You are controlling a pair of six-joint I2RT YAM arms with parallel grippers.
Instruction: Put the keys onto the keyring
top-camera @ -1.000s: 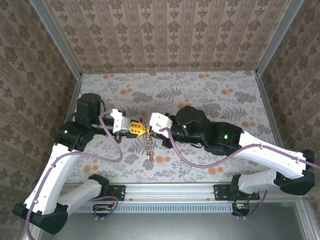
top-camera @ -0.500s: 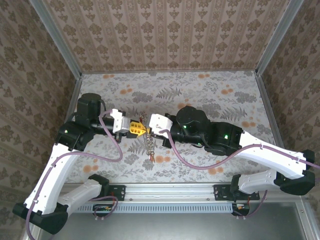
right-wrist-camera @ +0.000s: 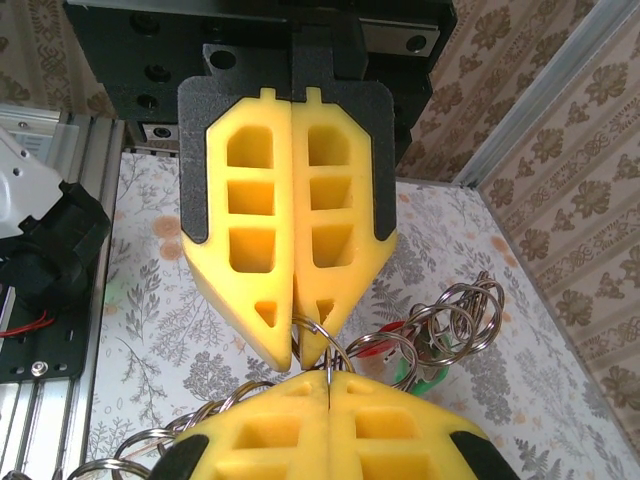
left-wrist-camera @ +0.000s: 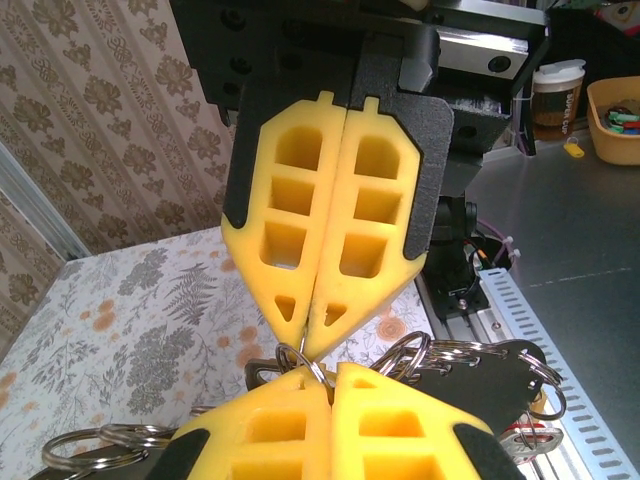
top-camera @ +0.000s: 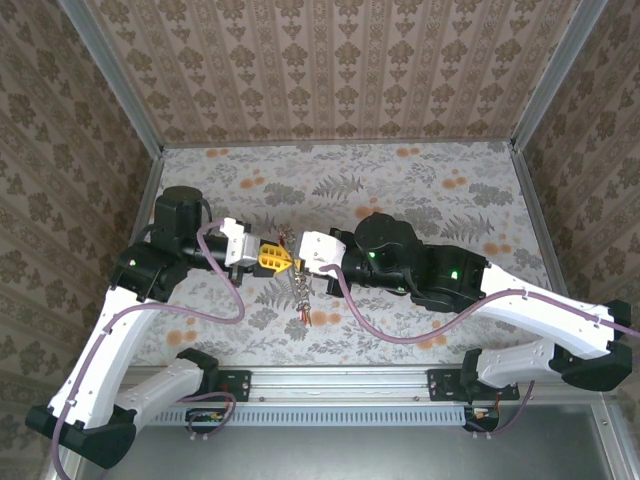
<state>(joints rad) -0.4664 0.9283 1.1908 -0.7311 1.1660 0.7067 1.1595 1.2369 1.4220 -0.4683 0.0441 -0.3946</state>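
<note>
My left gripper [top-camera: 277, 257] and right gripper [top-camera: 299, 256] meet tip to tip above the middle of the table. Both are shut on the same thin metal loop, the keyring [left-wrist-camera: 300, 358]. In the left wrist view my left gripper [left-wrist-camera: 333, 372] pinches the loop from below and the right gripper's fingers [left-wrist-camera: 320, 220] come down onto it. In the right wrist view my right gripper [right-wrist-camera: 330, 376] holds the keyring [right-wrist-camera: 326, 330] in its seam. The keys [top-camera: 300, 296] hang below the tips in a bunch with chain links. A red tag [right-wrist-camera: 385, 346] and a green tag [right-wrist-camera: 426, 378] show among linked rings [right-wrist-camera: 462, 312].
The floral table [top-camera: 420, 190] is walled by patterned panels with metal corner posts [top-camera: 545, 90]. A metal rail [top-camera: 340, 383] runs along the near edge between the arm bases. A grey bench with a cup [left-wrist-camera: 556, 95] and a tan bowl [left-wrist-camera: 615, 120] lies beyond it.
Both grippers stay tip to tip, shut on the loop. The hanging bunch of keys has shifted slightly; otherwise nothing has moved.
</note>
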